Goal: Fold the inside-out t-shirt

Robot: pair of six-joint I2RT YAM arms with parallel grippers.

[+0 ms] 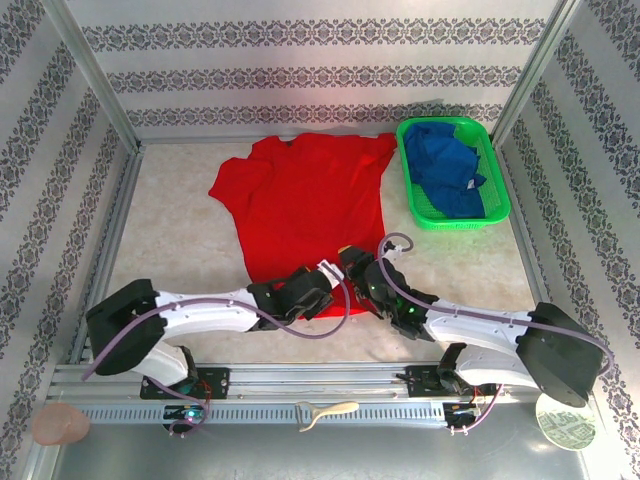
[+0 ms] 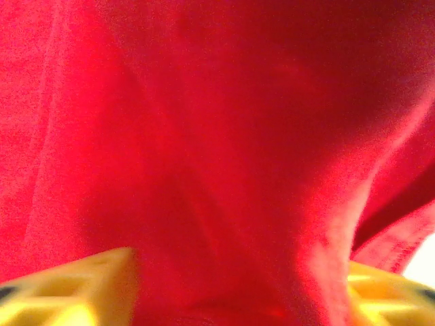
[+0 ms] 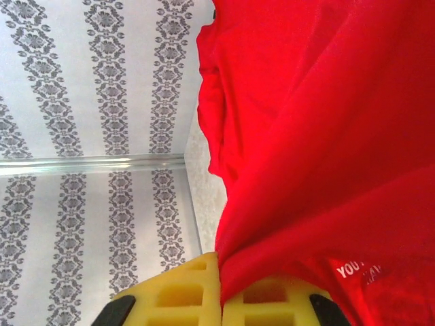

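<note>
Where its yellow, hollow-celled fingers (image 3: 180, 288) meet, the right gripper (image 3: 221, 261) is pressed together on a fold of the inside-out t-shirt (image 3: 319, 136), close to small white letters (image 3: 353, 269) that this wrist camera makes readable. The left gripper (image 2: 239, 266) has its fingers spread, with soft red cloth bulging in the gap. From above, most of the t-shirt lies flat on the pale speckled table (image 1: 180, 230), its near hem at both grippers. Beside it, a green mesh basket (image 1: 440, 222) holds a blue garment (image 1: 445, 165).
</note>
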